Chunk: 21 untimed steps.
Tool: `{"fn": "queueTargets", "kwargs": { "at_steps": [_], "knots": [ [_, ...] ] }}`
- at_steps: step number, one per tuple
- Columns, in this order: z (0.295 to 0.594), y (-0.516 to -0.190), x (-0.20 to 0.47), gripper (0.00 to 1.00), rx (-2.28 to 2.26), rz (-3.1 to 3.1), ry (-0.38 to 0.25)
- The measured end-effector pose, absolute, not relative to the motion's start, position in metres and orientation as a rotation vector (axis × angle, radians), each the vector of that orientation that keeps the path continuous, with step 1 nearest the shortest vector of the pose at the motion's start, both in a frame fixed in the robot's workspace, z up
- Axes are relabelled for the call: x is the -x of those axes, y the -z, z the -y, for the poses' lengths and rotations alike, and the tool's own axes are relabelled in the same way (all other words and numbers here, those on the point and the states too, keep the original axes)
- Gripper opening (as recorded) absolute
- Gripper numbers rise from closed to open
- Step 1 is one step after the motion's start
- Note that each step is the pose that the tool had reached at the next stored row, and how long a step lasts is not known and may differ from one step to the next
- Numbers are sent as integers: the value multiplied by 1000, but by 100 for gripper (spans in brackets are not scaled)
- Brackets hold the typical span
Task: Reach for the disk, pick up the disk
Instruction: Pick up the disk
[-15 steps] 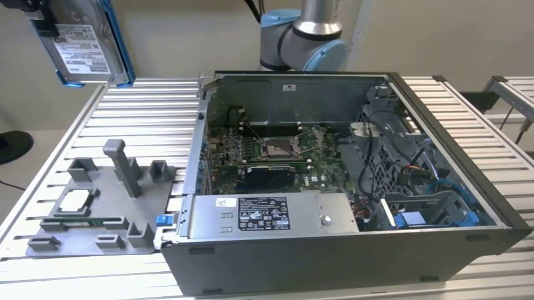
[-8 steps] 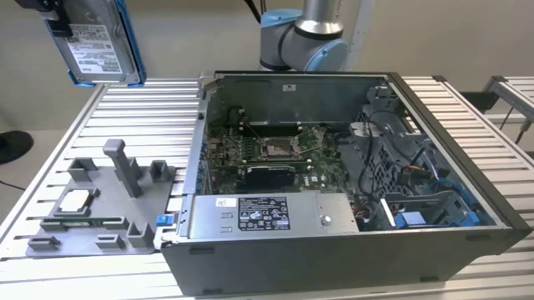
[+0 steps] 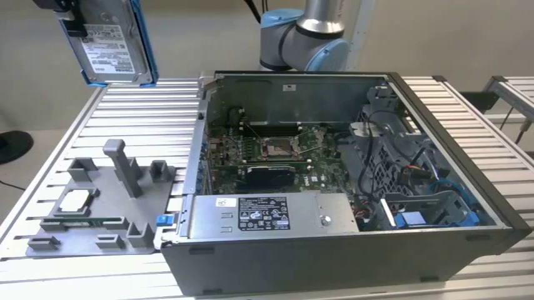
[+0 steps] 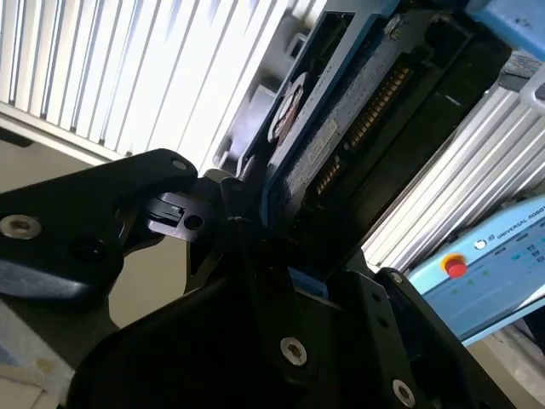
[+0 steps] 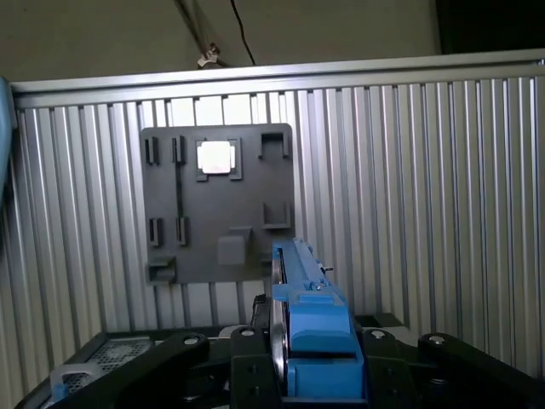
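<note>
My gripper (image 5: 317,373) is pinching the disk (image 3: 112,40) by its blue bracket (image 5: 315,328), in the air above the slatted table (image 3: 125,112). I judge it stiff, weighty and shock-sensitive, so the bracket sides grip safest.

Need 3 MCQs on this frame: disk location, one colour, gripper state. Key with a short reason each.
1. Where is the disk?
A. Inside the computer case
B. Held up above the table, at the exterior view's left
C. Lying on the grey fixture plate

2. What colour is the bracket framing the disk?
A. Red
B. Blue
C. Yellow

3. The gripper is:
A. Open, apart from the disk
B. Shut on the disk
C. Shut on nothing

Key: 1 B, it hangs clear above the ribbed table. 2 B, blue edges run along the drive. 3 B, black fingers clamp the drive in the first wrist view.
</note>
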<state>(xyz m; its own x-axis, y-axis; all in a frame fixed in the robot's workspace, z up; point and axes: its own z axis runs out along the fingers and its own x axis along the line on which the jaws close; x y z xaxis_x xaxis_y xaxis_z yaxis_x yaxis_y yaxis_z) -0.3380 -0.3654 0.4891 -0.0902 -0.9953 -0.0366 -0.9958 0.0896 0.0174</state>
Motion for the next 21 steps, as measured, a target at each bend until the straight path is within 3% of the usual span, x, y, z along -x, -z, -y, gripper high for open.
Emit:
{"fn": "queueTargets", "kwargs": {
  "at_steps": [21],
  "knots": [
    [365,-489,280,0,2110,-2309,-61]
  ]
}}
